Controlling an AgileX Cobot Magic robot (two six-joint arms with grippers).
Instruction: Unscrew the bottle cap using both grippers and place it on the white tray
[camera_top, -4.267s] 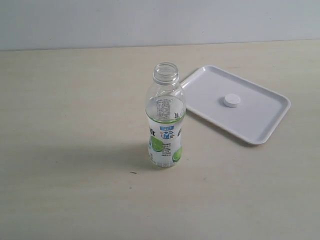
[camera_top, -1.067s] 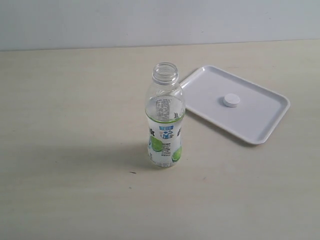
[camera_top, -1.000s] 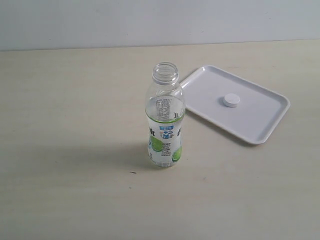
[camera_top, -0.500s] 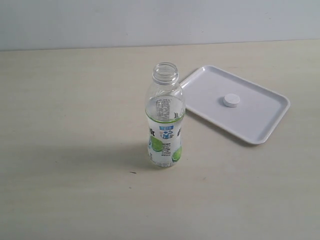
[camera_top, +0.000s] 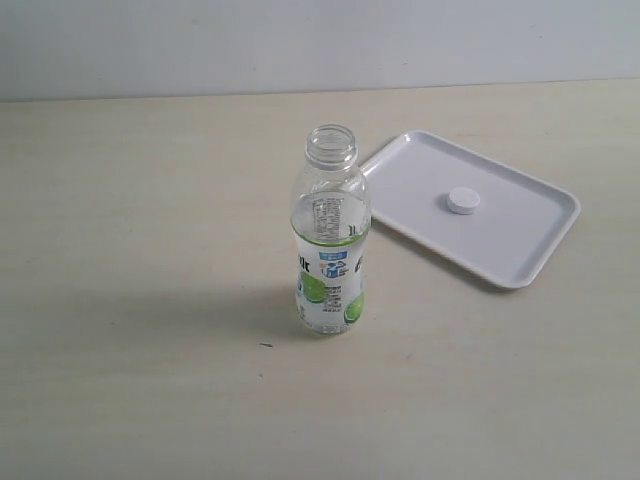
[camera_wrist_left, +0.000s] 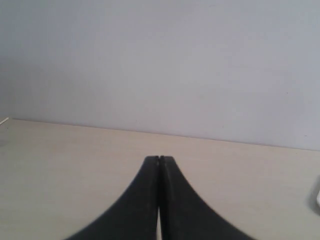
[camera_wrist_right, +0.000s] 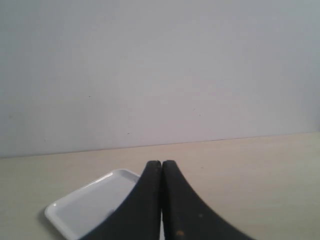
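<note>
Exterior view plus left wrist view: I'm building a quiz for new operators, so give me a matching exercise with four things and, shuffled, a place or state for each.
Things
1. bottle cap
2. bottle
3. white tray
4. left tool

Places or states
A. stands upright, neck open
B. shut, holding nothing
C. lies on the white tray
D. lies flat on the table, right of the bottle in the exterior view

Pairs: 1-C; 2-A; 3-D; 4-B
</note>
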